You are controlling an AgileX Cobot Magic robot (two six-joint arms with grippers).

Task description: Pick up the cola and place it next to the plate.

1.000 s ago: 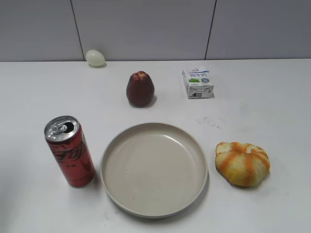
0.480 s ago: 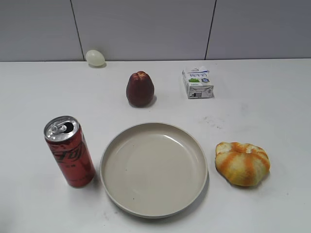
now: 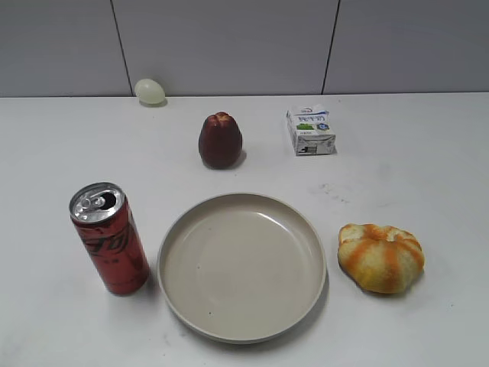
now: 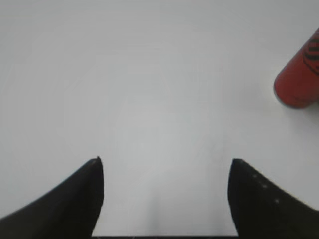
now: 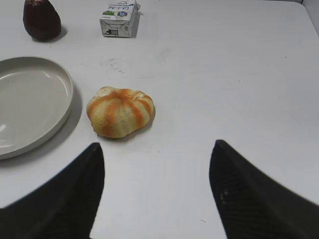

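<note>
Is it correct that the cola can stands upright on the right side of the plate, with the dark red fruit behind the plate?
Not quite. The exterior view shows the cola can standing upright on the left side of the plate, not the right. The dark red fruit is behind the plate, as you say.

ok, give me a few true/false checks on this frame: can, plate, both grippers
1. The cola stands upright left of the plate. True.
2. The left gripper is shut on the cola. False: it is open over bare table, the can off to its right.
3. The plate holds the dark red fruit. False: the plate is empty; the fruit sits behind it.
4. The right gripper is open, empty. True.
5. The orange-striped bun lies right of the plate. True.
</note>
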